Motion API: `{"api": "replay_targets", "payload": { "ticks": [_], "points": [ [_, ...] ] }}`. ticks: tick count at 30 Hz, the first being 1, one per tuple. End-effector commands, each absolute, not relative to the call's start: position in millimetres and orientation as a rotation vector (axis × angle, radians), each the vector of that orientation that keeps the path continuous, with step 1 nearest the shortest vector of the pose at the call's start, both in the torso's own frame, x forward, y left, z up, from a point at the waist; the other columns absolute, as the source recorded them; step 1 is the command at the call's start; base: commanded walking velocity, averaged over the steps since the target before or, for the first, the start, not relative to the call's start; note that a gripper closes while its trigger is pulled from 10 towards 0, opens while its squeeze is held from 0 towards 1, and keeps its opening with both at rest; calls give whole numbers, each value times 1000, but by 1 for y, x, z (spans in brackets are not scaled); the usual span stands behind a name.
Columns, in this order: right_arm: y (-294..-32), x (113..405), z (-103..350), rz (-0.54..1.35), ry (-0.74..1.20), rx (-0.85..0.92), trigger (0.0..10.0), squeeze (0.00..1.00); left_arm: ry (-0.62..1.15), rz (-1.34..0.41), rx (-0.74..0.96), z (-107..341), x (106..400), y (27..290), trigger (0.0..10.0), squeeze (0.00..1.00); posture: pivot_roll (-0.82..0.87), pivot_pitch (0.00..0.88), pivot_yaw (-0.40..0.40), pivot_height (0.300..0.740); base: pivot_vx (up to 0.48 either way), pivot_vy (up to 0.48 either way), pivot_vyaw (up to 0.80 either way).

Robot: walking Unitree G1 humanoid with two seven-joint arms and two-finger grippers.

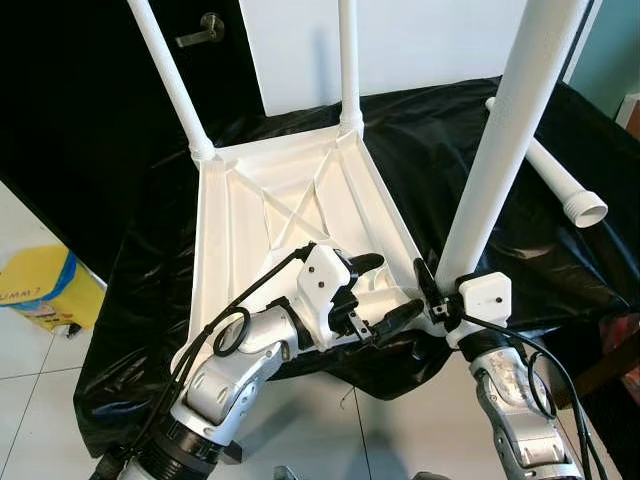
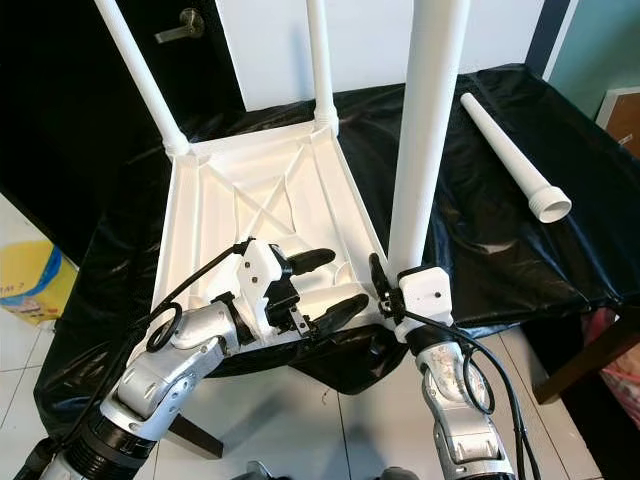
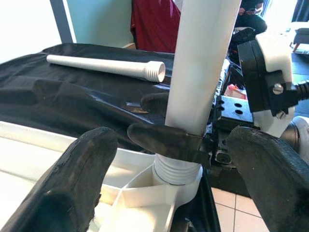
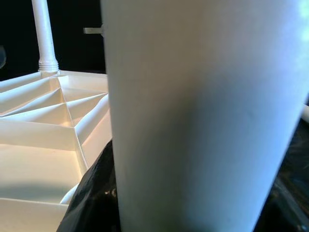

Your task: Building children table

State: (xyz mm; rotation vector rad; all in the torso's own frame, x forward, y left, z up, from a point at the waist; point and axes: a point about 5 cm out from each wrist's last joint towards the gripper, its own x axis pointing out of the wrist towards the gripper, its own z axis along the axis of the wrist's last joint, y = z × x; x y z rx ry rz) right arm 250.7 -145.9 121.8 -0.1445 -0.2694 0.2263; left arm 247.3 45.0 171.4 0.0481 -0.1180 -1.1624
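Two legs point(image 1: 172, 75) already stand in our upturned tabletop's point(image 1: 235, 215) far corners. Our right gripper point(image 2: 385, 290) clamps the third leg point(image 2: 428, 120) in its near-right corner socket; our left gripper point(image 1: 385, 295) spreads wide beside it. One leg point(image 2: 510, 155) lies on the black sheet point(image 2: 500, 235).

so the work surface is covered by a black plastic sheet point(image 2: 480, 240), crinkly and shiny, that drapes over the edges toward the white tile floor point(image 1: 30, 380). Lying right on it is the white tabletop point(image 2: 260, 200), flipped upside down so its ribbed underside faces up, with the sheet reaching past its near corners. Off to the right, well apart from the tabletop, 1 loose white leg point(image 2: 505, 152) lies flat on the sheet, its threaded end toward the front.
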Motion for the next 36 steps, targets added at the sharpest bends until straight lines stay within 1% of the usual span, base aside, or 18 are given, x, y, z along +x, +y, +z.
{"api": "replay_targets", "payload": {
  "ticks": [1, 3, 6, 10, 14, 22, 23, 36],
  "points": [
    [-144, 245, 101, 254, -172, -142, 10000, 0, -125, -1219, 74, 174, 245, 46, 10000, 0, -148, 13, 89, 740, 0, 0, 0],
    [-145, 245, 99, 256, -168, -139, 10000, 0, -125, -1220, 76, 174, 245, 46, 10000, 0, -150, 10, 91, 740, 0, 0, 0],
    [-144, 249, 96, 262, -128, -86, 10000, 0, -128, -1225, 78, 175, 245, 46, 10000, 0, -151, 6, 92, 740, 0, 0, 0],
    [-144, 250, 95, 258, -109, -83, 10000, 0, -128, -1225, 79, 175, 245, 46, 10000, 0, -154, 3, 92, 740, 0, 0, 0],
    [-146, 255, 93, 235, -19, -67, 10000, 0, -131, -1225, 79, 175, 245, 45, 10000, 0, -152, 1, 88, 740, 0, 0, 0],
    [-146, 260, 91, 238, 39, -55, 10000, 0, -131, -1222, 79, 176, 245, 46, 10000, 0, -151, 0, 86, 740, 0, 0, 0],
    [-145, 260, 89, 243, 66, -25, 10000, 0, -132, -1221, 78, 176, 245, 46, 10000, 0, -151, 0, 85, 740, 0, 0, 0],
    [-146, 261, 91, 220, 93, -35, 10000, 0, -132, -1220, 78, 176, 245, 46, 10000, 0, -152, 6, 87, 740, 0, 0, 0]
  ]
}}
